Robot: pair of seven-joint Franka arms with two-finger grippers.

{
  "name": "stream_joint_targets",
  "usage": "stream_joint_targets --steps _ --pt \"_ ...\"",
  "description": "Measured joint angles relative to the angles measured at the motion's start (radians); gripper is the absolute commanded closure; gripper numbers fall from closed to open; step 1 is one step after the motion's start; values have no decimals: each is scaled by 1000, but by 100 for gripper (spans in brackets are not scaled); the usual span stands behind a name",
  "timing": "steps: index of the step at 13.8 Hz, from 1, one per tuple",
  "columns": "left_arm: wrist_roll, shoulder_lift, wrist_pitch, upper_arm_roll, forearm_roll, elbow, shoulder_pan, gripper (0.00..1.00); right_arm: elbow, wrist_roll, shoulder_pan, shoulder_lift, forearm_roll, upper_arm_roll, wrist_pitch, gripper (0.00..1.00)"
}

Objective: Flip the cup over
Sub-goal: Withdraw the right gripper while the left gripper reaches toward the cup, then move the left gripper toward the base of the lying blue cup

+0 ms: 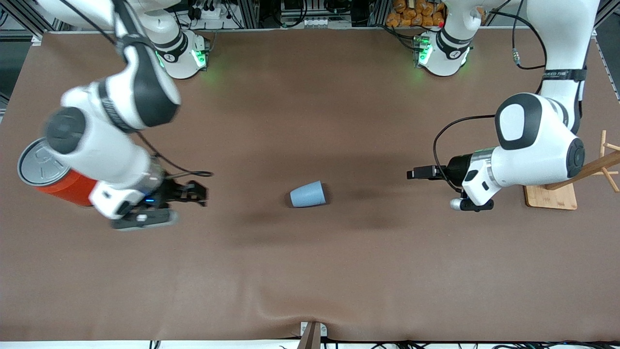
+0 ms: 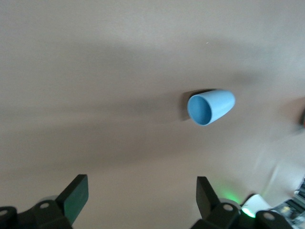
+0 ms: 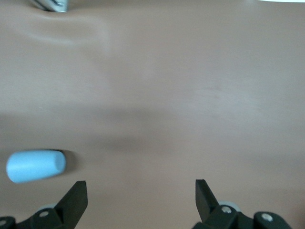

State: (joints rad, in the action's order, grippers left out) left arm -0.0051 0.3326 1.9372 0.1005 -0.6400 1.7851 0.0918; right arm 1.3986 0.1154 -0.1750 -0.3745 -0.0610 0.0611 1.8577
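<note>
Both grippers stand wide and empty above the desk [image 1: 310,271]. The right gripper [image 1: 193,193] hovers toward the right arm's end from the cup [image 1: 308,194], the left gripper [image 1: 420,173] toward the left arm's end. The cup lies on its side mid-desk. An orange can [image 1: 53,177] sits by the right arm, a wooden rack [image 1: 581,179] by the left.

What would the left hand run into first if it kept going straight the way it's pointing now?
Probably the cup. The left hand, open, points toward the middle of the table where the cup lies on its side, mouth facing it. Nothing else shows between them, though depth is hard to judge.
</note>
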Motion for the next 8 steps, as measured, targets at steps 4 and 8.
stream_joint_targets --steps 4,8 --pt "93 42 86 1 -207 66 1 0 -1 -121 126 116 0 -31 -184 0" --pt "256 77 135 1 -413 141 2 0 18 -281 146 239 -1 -158 -284 0"
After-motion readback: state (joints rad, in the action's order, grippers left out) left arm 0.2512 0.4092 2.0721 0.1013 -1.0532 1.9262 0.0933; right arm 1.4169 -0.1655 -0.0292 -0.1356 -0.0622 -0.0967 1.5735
